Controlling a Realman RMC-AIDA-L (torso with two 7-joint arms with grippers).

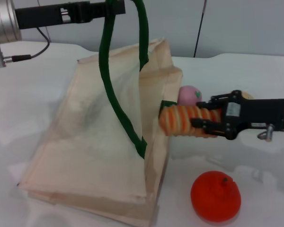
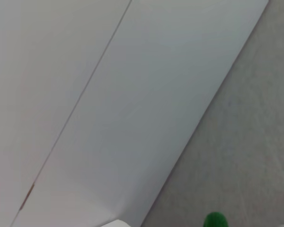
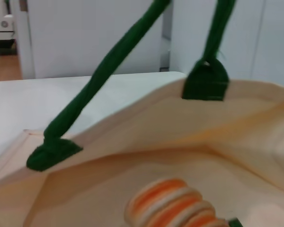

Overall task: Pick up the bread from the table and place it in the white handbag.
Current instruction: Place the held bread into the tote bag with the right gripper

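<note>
Progress: pick-up complete, placement outstanding.

Left gripper point(image 1: 114, 8), at about 11 o'clock in the head view: raised high, holding up the green rope handle point(image 1: 114, 94) of the white handbag point(image 1: 85, 142). Fingers obscured by the rope but clenched on it. Left wrist view: only a grey wall and a small green spot at the edge, nothing further on the grasp.

White handbag, centre-left: lying on the table point(image 1: 33, 85), mouth lifted open and facing 3 o'clock. Opening confirmed in the right wrist view, with both handle patches on the rim and the cream interior exposed.

Bread point(image 1: 187, 120), just right of centre: off the table, carried horizontally, striped end at the bag's mouth edge, close to or touching the rim. Not yet inside, judging by most of its length outside the fabric.

Right gripper point(image 1: 209, 121), at 3 o'clock: fingers clamped on the bread from above and below.

Unrelated items: pink ball point(image 1: 189, 94) behind the bread, orange fruit point(image 1: 215, 196) at 5 o'clock, both untouched.

Remaining, by judgement: push the bread deeper into the opening, release, withdraw. Risk: snagging on the rim or handle.
</note>
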